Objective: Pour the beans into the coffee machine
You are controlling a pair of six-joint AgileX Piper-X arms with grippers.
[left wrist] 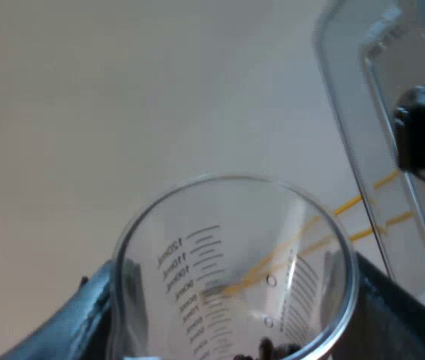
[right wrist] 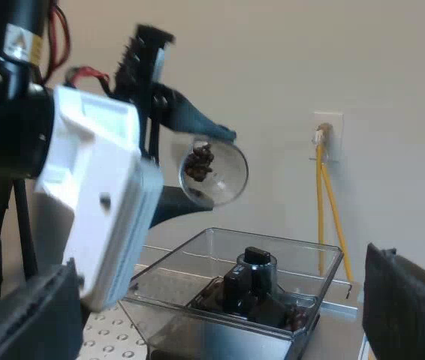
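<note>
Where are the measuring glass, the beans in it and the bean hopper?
measuring glass (right wrist: 226, 184): right wrist view, on its clear round end.
beans (right wrist: 198, 162): right wrist view, on the clump inside the glass.
bean hopper (right wrist: 280, 238): right wrist view, on its far rim.

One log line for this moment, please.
left gripper: shut on measuring glass | measuring glass: tilted above bean hopper | beans: in measuring glass | right gripper: open

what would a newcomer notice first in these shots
First, the glass: it is tipped on its side with beans inside, held by the left gripper above the clear hopper. Next, the hopper's black knob, with more beans around it. In the left wrist view, the glass's printed scale runs down to a few beans at its base.
</note>
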